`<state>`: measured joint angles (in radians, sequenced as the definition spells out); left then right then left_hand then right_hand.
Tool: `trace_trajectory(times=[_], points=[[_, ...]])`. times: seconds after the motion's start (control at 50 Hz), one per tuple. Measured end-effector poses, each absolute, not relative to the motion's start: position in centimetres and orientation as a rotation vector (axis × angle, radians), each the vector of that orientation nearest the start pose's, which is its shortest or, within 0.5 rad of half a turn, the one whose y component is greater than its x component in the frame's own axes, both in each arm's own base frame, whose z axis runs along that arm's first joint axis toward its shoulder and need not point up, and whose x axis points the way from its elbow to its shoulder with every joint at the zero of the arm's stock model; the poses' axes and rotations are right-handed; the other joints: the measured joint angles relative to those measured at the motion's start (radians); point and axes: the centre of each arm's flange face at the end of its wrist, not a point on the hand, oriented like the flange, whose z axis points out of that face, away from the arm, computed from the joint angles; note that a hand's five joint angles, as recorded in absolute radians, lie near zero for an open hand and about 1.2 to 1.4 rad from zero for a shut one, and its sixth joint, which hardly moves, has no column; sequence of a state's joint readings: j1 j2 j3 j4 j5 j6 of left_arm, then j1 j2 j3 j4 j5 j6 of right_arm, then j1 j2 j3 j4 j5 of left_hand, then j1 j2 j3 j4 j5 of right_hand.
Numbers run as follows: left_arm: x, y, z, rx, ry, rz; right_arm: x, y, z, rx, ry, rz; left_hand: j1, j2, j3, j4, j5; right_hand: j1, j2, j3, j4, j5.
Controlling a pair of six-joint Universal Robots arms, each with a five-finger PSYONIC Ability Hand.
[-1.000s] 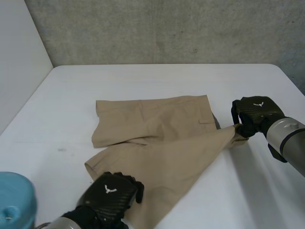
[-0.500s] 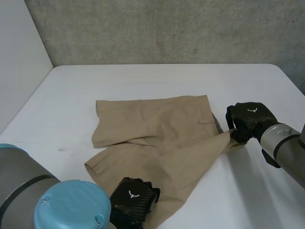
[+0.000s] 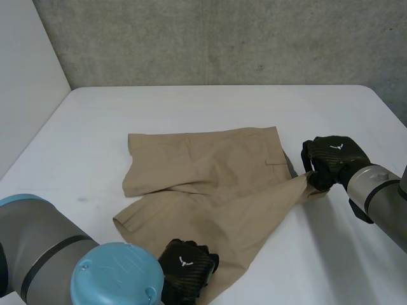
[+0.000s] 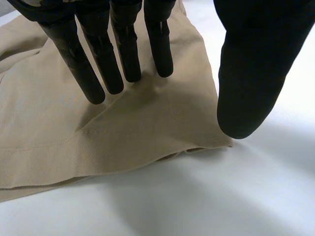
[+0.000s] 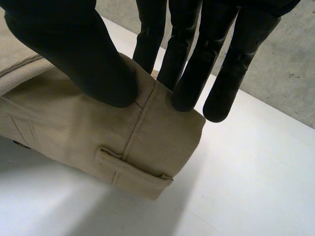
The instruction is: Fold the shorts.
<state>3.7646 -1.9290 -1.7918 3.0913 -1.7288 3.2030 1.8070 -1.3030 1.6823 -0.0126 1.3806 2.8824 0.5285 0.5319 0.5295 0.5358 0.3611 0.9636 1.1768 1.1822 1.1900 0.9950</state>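
Pinching waistband corner (image 5: 162, 142) of shorts (image 3: 210, 171) in right hand (image 3: 331, 160); left hand (image 3: 186, 273), fingers straight, shifted to the shorts' near hem corner, ready to grasp for folding.

A grey arm (image 3: 32, 244), light-blue cap (image 3: 117, 277), black right hand (image 3: 335, 157) with white emblem (image 3: 335, 147).

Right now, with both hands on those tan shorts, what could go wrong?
The right hand pinches just the waistband corner of the shorts, so a tug could pull the cloth free. The left hand only rests straight fingers on the near edge, thumb off the cloth. If the right lifts first, the fold may come out crooked.
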Motion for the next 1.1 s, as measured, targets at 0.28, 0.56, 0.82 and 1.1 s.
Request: trace_trajectory(times=[0.28, 0.56, 0.82, 1.1], points=[[-30.3, -7.4, 13.4, 1.367, 2.729, -1.496, 21.9, -27.2, 19.5, -0.763, 2.351, -1.694, 0.153, 0.138, 0.138, 0.135, 0.129, 0.000, 0.000, 0.000, 0.000, 0.000], [-30.2, -8.0, 13.4, 1.288, 2.686, -1.554, 21.9, -27.1, 19.4, -0.765, 2.350, -1.696, 0.512, 0.527, 0.523, 0.521, 0.516, 0.000, 0.000, 0.000, 0.000, 0.000], [-30.3, -6.1, 13.7, 1.445, 2.571, -1.571, 21.9, -27.0, 19.3, -0.767, 2.352, -1.689, 0.031, 0.029, 0.035, 0.023, 0.019, 0.000, 0.000, 0.000, 0.000, 0.000], [-30.4, -4.9, 13.4, 1.509, 2.546, -1.566, 21.9, -27.0, 19.2, -0.769, 2.353, -1.687, 0.028, 0.020, 0.033, 0.014, 0.010, 0.000, 0.000, 0.000, 0.000, 0.000]])
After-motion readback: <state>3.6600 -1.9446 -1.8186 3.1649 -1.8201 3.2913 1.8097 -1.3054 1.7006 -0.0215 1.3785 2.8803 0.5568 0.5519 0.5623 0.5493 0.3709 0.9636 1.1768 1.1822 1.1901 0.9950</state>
